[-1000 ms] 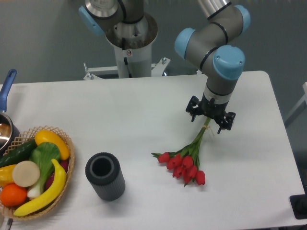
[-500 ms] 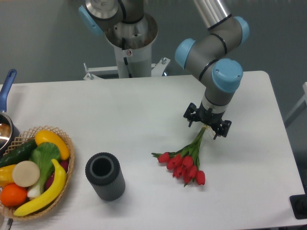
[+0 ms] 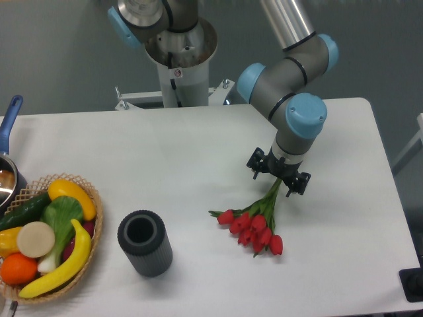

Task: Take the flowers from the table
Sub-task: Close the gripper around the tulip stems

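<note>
Nearest the camera, a dark grey ribbed cylindrical holder (image 3: 145, 242) stands upright on the large white rectangular worktop (image 3: 185, 158), with a woven wicker basket of fruit and vegetables (image 3: 46, 234) at the left edge. To the right of the holder lies the bunch of red tulips with closed buds and long green stems (image 3: 254, 228), buds toward the camera, stems angled up and away to the right. Over the far stem ends sits the black two-finger gripper (image 3: 278, 176) of the grey-and-blue arm; it is open, not clamped on the stems. A blue pan handle (image 3: 9, 116) shows at far left.
</note>
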Controlling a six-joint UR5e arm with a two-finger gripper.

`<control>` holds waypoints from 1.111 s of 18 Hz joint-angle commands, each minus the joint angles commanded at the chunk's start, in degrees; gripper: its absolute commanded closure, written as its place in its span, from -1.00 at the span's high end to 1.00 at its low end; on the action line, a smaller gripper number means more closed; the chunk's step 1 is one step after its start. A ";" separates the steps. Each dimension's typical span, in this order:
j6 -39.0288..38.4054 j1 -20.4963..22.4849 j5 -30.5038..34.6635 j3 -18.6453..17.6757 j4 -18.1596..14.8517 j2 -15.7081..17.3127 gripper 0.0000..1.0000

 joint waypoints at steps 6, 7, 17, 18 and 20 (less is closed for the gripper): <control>0.44 0.09 0.09 0.44 0.26 -0.71 0.53; 0.35 0.09 0.09 0.53 0.26 -0.71 0.43; -0.09 0.09 0.09 0.53 0.26 -0.71 -0.32; -0.17 0.09 0.09 0.70 0.26 -0.71 -0.36; -0.26 0.09 0.09 1.06 0.18 -0.71 -0.50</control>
